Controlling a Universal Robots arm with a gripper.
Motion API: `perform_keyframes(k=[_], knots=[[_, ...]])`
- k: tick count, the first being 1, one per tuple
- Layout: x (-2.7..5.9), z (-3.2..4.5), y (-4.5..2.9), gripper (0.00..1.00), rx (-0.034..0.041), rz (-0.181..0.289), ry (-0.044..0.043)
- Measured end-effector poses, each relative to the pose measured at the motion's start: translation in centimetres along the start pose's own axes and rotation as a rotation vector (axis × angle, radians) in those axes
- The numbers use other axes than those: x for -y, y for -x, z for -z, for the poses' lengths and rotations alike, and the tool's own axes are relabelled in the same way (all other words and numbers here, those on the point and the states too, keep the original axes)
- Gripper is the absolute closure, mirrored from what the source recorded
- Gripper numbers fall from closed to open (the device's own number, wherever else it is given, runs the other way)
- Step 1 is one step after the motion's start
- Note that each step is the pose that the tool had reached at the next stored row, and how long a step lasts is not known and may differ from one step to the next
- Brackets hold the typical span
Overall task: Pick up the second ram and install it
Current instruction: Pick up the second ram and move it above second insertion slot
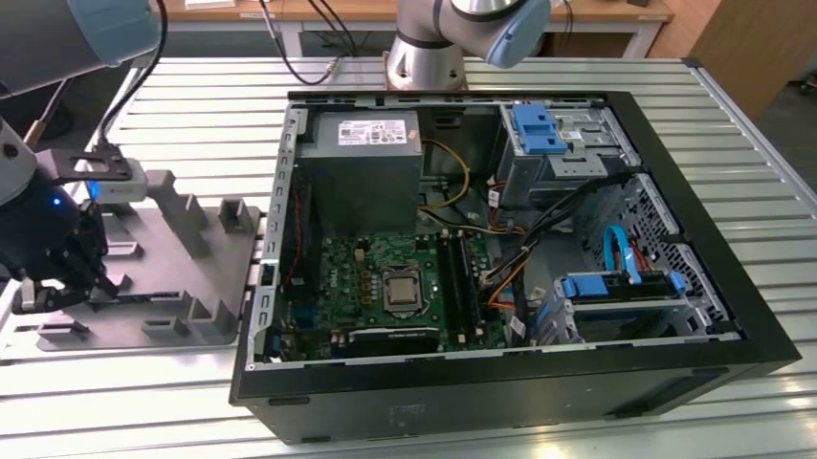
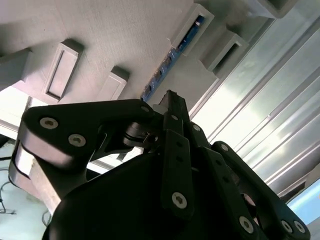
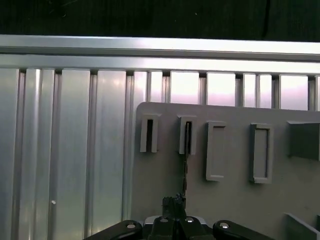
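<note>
Arm (image 1: 77, 33) extended to exterior view's left; tool (image 3: 175, 201) pointed down, fingertips (image 2: 175, 107) pressed together.

Colour key. Gripper (image 2: 170, 100): matt black, with silver screw heads. Second ram (image 2: 172, 57): dark, near-black, its edge blue and speckled with small pale marks in the second wrist view. Holder plate (image 1: 172, 263) and its blocks: plain mid-grey. Table (image 1: 753, 182): bright silver, ribbed in parallel stripes. Computer case (image 1: 511, 402): black outside, bare grey metal inside. Motherboard (image 1: 364, 277): green, with black slot rails (image 1: 456, 277). Drive clips (image 1: 537, 129): blue. Cables (image 1: 462, 172): yellow, orange, black and blue. Arm (image 1: 504, 33): silver with pale blue caps.
</note>
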State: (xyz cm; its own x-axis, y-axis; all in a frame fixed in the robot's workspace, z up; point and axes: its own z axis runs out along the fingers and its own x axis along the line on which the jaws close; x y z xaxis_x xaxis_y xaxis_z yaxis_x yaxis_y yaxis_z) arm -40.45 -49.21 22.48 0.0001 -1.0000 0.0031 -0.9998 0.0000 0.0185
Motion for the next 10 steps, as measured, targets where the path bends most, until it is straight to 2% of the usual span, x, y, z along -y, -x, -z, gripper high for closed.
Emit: perform_keyframes(k=[4,6,8,10], knots=[[0.0,-0.2,0.0,0.9,0.0013,-0.069,0.0002],[-0.02,-0.25,-0.01,0.9,0.0022,-0.088,0.0004],[-0.08,-0.28,0.0,0.9,0.0069,-0.1,0.0006],[-0.11,-0.3,0.01,0.9,0.0149,-0.112,0.001]])
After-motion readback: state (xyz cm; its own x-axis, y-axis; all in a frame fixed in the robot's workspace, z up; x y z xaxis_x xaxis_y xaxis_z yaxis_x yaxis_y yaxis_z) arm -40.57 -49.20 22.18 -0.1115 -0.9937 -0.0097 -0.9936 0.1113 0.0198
